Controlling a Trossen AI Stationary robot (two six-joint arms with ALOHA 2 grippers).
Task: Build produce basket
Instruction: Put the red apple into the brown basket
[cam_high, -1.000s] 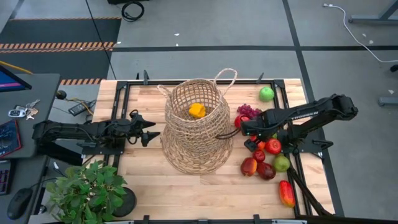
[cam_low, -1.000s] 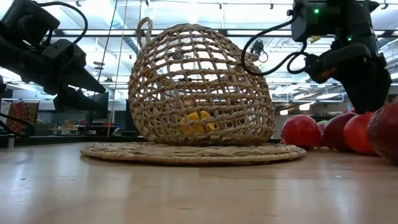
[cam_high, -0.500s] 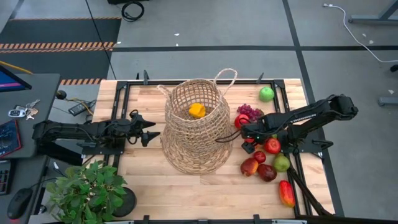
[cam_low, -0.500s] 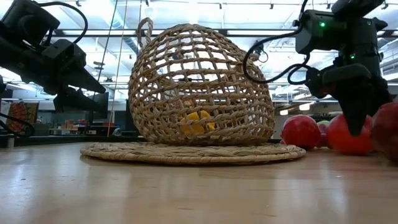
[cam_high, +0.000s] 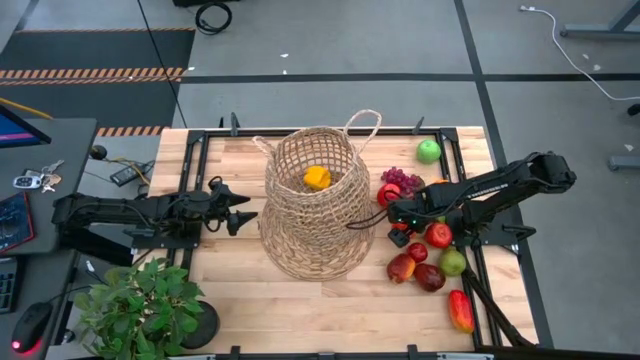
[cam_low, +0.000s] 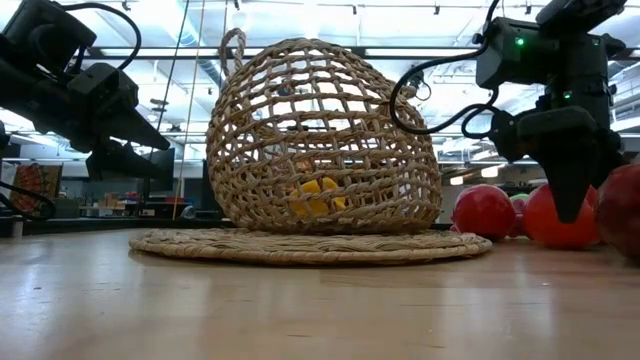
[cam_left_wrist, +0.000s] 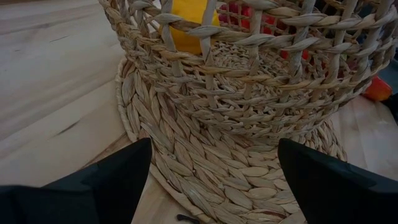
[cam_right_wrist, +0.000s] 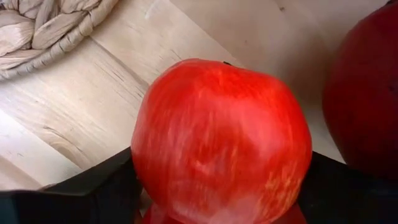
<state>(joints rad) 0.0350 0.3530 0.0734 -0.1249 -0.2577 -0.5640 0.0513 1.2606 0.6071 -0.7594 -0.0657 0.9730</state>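
Right gripper (cam_high: 393, 220) fingers straddle a red apple (cam_right_wrist: 221, 140) beside the basket (cam_high: 318, 200); left gripper (cam_high: 240, 212) fingers open.

We record a light wooden table (cam_high: 300, 300) with a black frame along its edges. On it stand the wicker basket (cam_high: 318, 205) on a round woven mat at centre and a potted plant (cam_high: 140, 308) at one corner; beside the basket lie grapes (cam_high: 399, 178), a green apple (cam_high: 429, 151) and a cluster of red produce (cam_high: 425, 262).
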